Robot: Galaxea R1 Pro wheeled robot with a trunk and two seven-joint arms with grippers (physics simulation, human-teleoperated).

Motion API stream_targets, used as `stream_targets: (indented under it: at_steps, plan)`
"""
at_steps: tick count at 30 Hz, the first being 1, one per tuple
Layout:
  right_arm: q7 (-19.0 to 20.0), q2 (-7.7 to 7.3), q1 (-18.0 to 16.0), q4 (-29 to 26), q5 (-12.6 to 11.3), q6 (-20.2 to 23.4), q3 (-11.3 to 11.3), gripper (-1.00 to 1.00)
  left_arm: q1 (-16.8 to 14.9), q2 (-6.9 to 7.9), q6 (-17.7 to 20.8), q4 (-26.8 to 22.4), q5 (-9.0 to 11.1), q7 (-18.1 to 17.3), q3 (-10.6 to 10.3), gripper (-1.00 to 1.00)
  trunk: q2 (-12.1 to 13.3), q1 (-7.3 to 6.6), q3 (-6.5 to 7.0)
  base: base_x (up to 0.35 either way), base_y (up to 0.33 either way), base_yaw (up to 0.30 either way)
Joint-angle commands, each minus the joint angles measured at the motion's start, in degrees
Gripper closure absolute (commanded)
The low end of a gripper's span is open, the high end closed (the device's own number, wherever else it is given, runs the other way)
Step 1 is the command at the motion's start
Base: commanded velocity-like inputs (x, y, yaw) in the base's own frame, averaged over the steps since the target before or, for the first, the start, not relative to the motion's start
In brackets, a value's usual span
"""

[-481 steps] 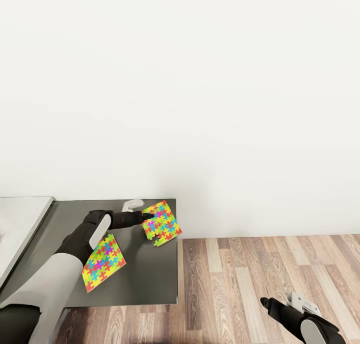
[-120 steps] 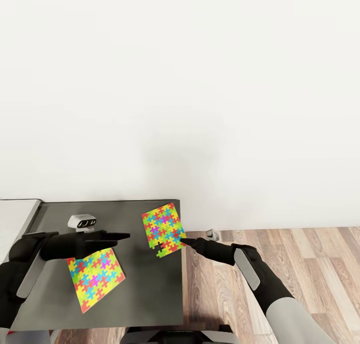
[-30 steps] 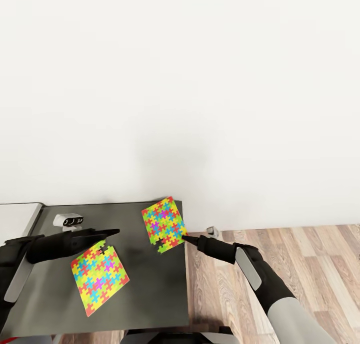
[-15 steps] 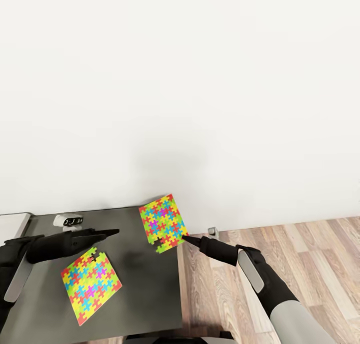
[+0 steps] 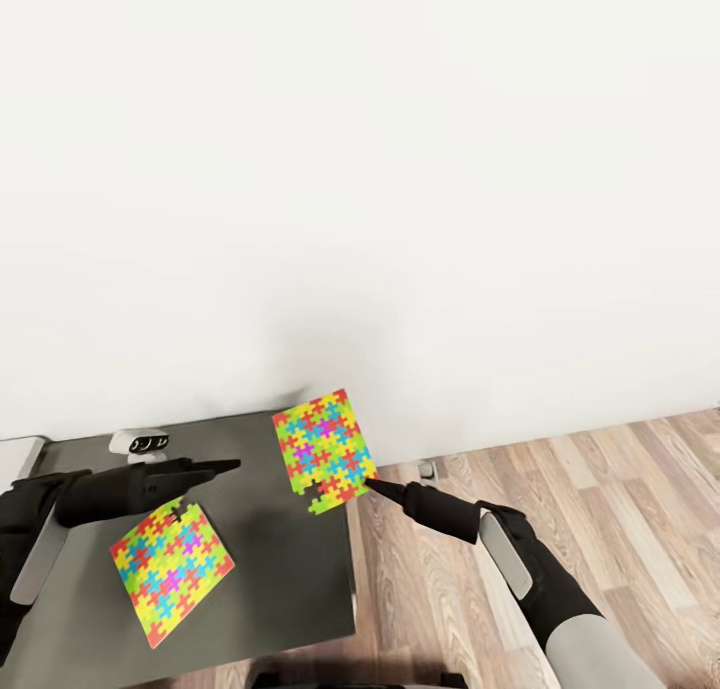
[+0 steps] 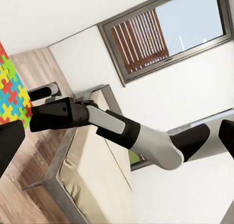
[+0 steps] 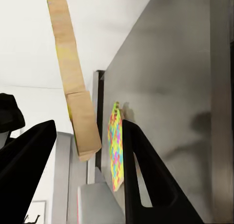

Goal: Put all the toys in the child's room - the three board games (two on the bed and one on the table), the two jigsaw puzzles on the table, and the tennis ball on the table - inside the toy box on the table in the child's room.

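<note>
Tilting up on edge, one jigsaw puzzle stands lifted near the dark lower table top's far right corner, a thin sheet of bright interlocking pieces. The right gripper reaches in from over the wood floor, its tip touching the sheet's lower right corner. In the right wrist view the sheet's tan underside crosses the gap between the two spread black fingers, but whether they are pinching it cannot be told.

The second jigsaw puzzle lies flat on the dark top, nearer the robot and to its left. The left gripper hovers above that sheet's far corner, carrying nothing; whether its fingers are parted or closed cannot be told.

A sliver of the pale table shows at the far left edge. A white wall rises behind everything.

Risk: the raised sheet seems supported only at one corner, at the very edge of the top. A weak hold could let it slide off onto the floor, and being interlocked pieces, it may bend or come apart when lifted by a corner.
</note>
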Motion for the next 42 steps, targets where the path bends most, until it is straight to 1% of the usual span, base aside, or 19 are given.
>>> stream_targets:
  at_steps: [1, 5, 8, 9, 15, 19, 24, 27, 32, 37, 42]
  plan:
    - [0.0, -0.11, 0.0, 0.0, -0.5, 0.3, 0.2, 1.00, 0.0, 0.03, 0.6, 0.0, 0.0, -0.2, 0.0, -1.00, -0.1, 0.03, 0.01, -0.040, 0.006, -0.137]
    - [0.0, -0.30, 0.0, 0.0, -0.5, 0.3, 0.2, 1.00, 0.0, 0.11, 0.9, 0.0, 0.0, -0.2, 0.1, -1.00, -0.1, 0.03, 0.35, -0.156, 0.002, -0.137]
    - [0.0, -0.34, 0.0, 0.0, -0.5, 0.3, 0.2, 1.00, -0.1, 0.14, 2.3, -0.2, 0.0, -0.2, 0.4, -1.00, -0.1, 0.03, 0.61, -0.085, 0.001, -0.134]
    - [0.1, -0.48, 0.0, -0.1, -0.6, 0.1, 0.2, 1.00, -0.2, 0.18, 3.1, -0.3, 0.0, -0.2, 0.5, -1.00, -0.1, 0.03, 0.69, -0.029, 0.000, -0.129]
    - [1.1, -2.09, 0.0, 0.0, -1.2, -2.0, 0.2, 1.00, 0.4, 0.25, 3.8, -0.3, -0.1, -0.2, 0.5, -1.00, -0.1, 0.03, 1.21, -0.010, 0.000, -0.126]
    - [1.7, -2.58, 0.0, 0.0, -1.2, -2.3, 0.2, 1.00, 0.4, 1.05, 3.8, -0.3, -0.1, -0.2, 0.6, -1.00, -0.1, 0.03, 1.56, -0.001, 0.000, -0.125]
    - [1.7, -2.66, 0.0, -0.1, -1.3, -2.4, 0.2, 1.00, 0.5, 1.40, 3.8, -0.3, -0.1, -0.2, 0.7, -1.00, -0.1, 0.03, 1.99, 0.000, 0.000, -0.124]
    - [1.7, -2.65, 0.0, -0.1, -1.3, -2.4, 0.2, 1.00, 0.5, 2.01, 3.8, -0.3, -0.1, -0.2, 0.8, -1.00, -0.1, 0.03, 2.25, 0.000, 0.000, -0.122]
    - [1.7, -2.66, 0.0, -0.1, -1.3, -2.5, 0.2, 1.00, 0.5, 2.54, 3.8, -0.3, -0.1, -0.2, 0.9, -1.00, -0.1, 0.03, 2.69, 0.000, 0.000, -0.117]
    - [1.7, -2.60, 0.0, -0.1, -1.3, -2.5, 0.2, 1.00, 0.5, 2.63, 3.8, -0.3, -0.1, -0.2, 1.1, -1.00, -0.1, 0.03, 3.14, -0.015, 0.003, -0.054]
    - [1.6, -2.45, 0.0, -0.1, -1.2, -2.5, 0.2, 1.00, 0.5, 2.60, 3.8, -0.3, -0.1, -0.2, 1.2, -1.00, -0.1, 0.03, 3.61, -0.169, 0.044, -0.008]
